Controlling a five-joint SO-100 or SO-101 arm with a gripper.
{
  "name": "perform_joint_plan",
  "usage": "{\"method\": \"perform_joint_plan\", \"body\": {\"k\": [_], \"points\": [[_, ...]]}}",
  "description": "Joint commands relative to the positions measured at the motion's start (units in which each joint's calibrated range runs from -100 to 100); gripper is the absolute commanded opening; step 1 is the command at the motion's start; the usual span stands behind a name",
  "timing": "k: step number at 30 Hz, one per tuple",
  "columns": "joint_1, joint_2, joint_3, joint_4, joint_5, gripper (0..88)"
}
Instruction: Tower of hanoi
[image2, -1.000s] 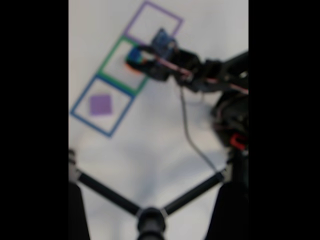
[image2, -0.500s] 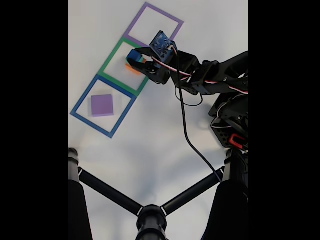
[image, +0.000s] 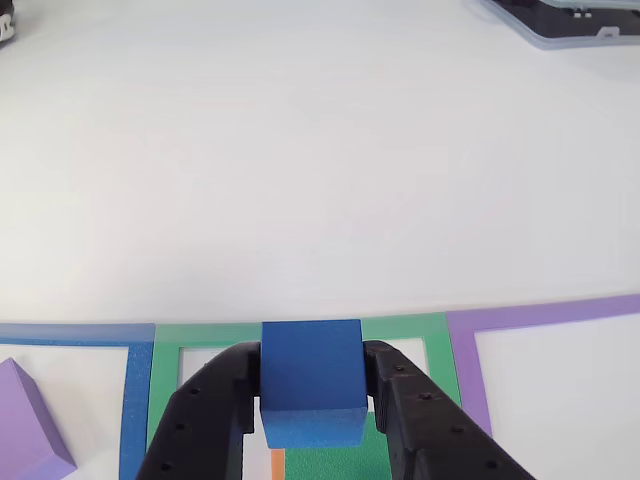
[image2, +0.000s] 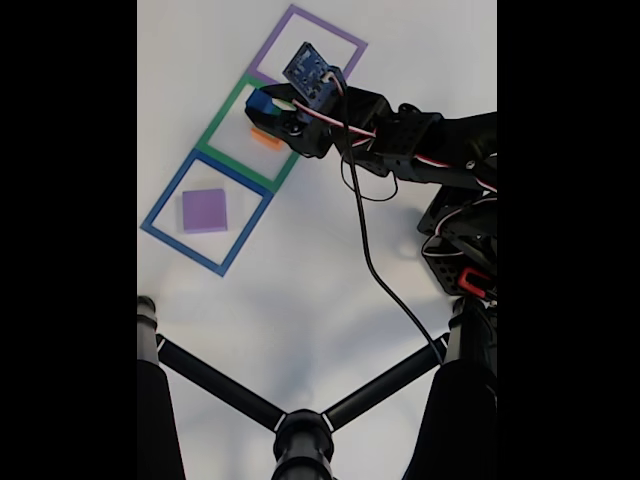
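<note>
End effector (image: 312, 400): both black fingers (image: 205, 425) are closed against the left and right faces of a blue cube (image: 311, 378), which sits gripped between them. In the fixed view the end effector (image2: 268, 108) holds the same blue cube (image2: 258, 103) over the upper part of the green square outline (image2: 213, 127).

Landmark: the green square outline (image: 166, 345) on the white tabletop (image: 300, 150).

Inside the green outline, below the cube in the other view, lies a green patch with an orange strip (image: 277, 463) at its left edge. In the fixed view this reads as a small orange piece (image2: 266, 138) within the green outline, just below the end effector. The blue cube appears lifted clear of it, though contact cannot be ruled out from these angles.

To the left of the green outline in the other view, sharing a border with it, is a blue square outline (image: 70, 334) containing a purple block (image: 25, 425). In the fixed view the purple block (image2: 204, 210) lies flat near the middle of the blue outline (image2: 162, 239), well apart from the end effector.

On the opposite side of the green outline sits a purple square outline (image: 540, 315), also adjoining it; in the fixed view the purple outline (image2: 345, 38) lies up and right of the green one.

A black cable (image2: 375, 270) trails from the arm (image2: 430, 150) across the tabletop (image2: 300, 290).
</note>
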Motion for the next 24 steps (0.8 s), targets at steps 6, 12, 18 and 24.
{"method": "perform_joint_plan", "body": {"k": [6,12,18,24], "points": [[-3.5,-13.0,-30.4,51.2,0.0,2.1],[-7.5,-13.0,-51.9,77.6,0.0,2.3],[-11.7,-13.3,-62.4,89.8,-3.3,2.4],[-16.6,-14.6,-66.5,94.7,-6.3,2.5]]}}
